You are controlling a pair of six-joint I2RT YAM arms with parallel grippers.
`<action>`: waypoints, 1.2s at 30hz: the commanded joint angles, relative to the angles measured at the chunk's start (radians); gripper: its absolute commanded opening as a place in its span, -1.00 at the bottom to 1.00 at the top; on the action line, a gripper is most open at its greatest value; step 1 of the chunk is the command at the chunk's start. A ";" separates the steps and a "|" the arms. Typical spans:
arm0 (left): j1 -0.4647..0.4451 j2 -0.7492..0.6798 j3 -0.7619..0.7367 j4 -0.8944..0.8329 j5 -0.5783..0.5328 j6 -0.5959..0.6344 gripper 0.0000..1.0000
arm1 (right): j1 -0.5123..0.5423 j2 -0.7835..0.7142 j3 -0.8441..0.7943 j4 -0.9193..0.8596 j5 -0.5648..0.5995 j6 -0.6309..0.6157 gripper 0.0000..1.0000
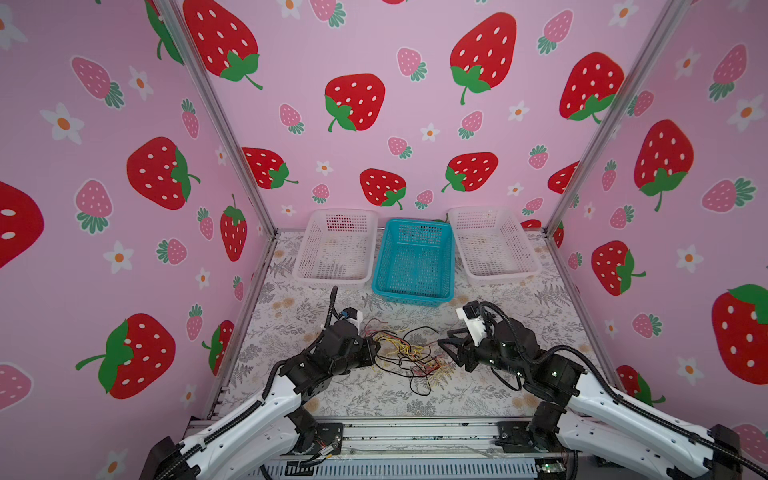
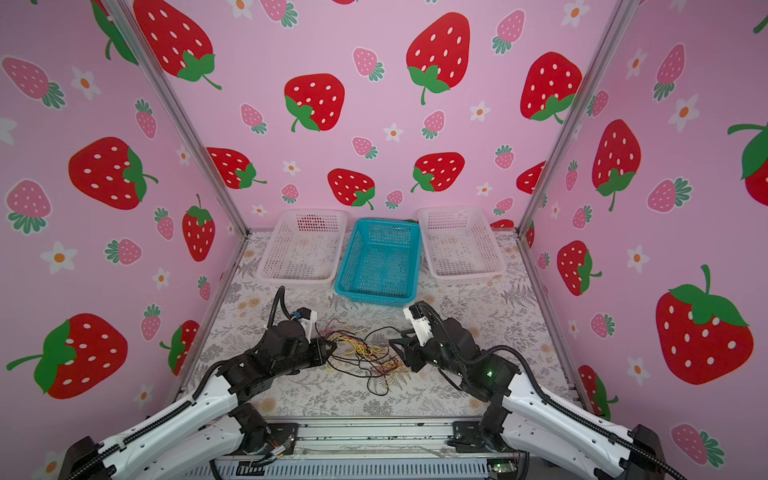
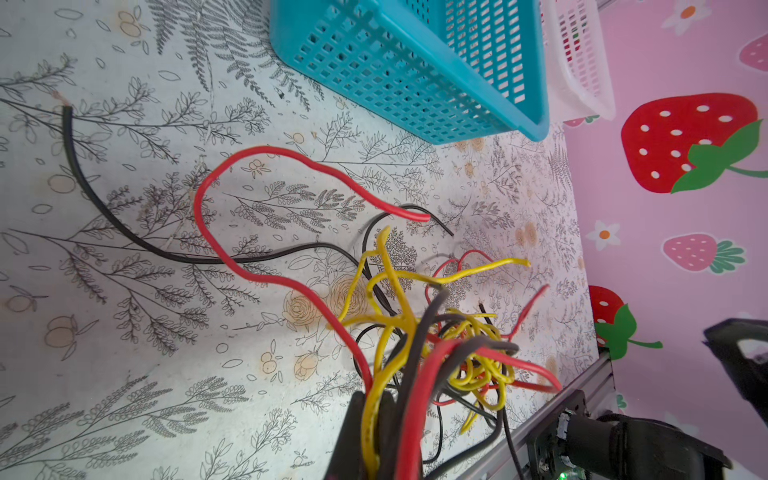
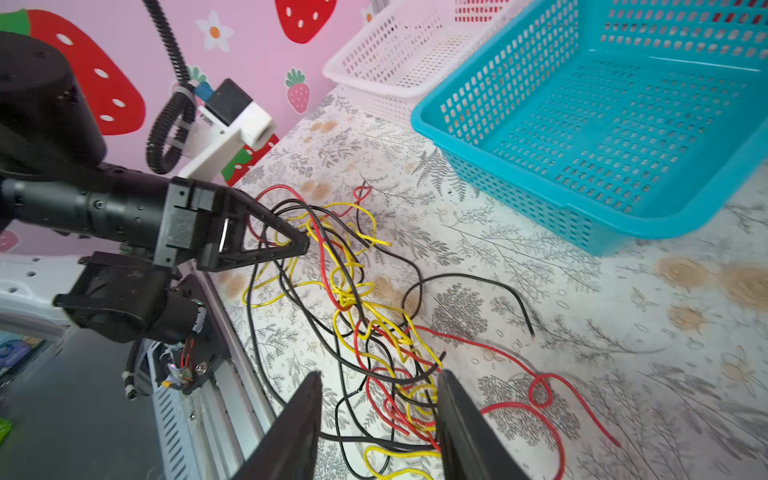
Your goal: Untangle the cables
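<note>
The left claw (image 4: 301,245) is pressed together on a bunch of the cables (image 1: 405,353) — in the left wrist view yellow, red and black strands run straight through its tips. The right claw (image 4: 378,376) stands spread, a finger on either side of the heap's other end, gripping nothing that I can see.

To do this step well, I'd say the right claw should close on a single strand near a free end, not a handful. It should then draw that strand slowly away while the left claw anchors the bunch — a quick tug would likely tighten the knot.

The cables lie on the table (image 1: 353,399) between the two arms, well short of the blue basket (image 1: 415,259). They are thin and limp, matted thickest in the middle, with a few black and red ends straying outward.
</note>
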 commanded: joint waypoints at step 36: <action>-0.015 0.097 0.081 0.007 0.108 0.041 -0.99 | 0.120 0.421 0.150 0.273 0.082 -0.099 -1.00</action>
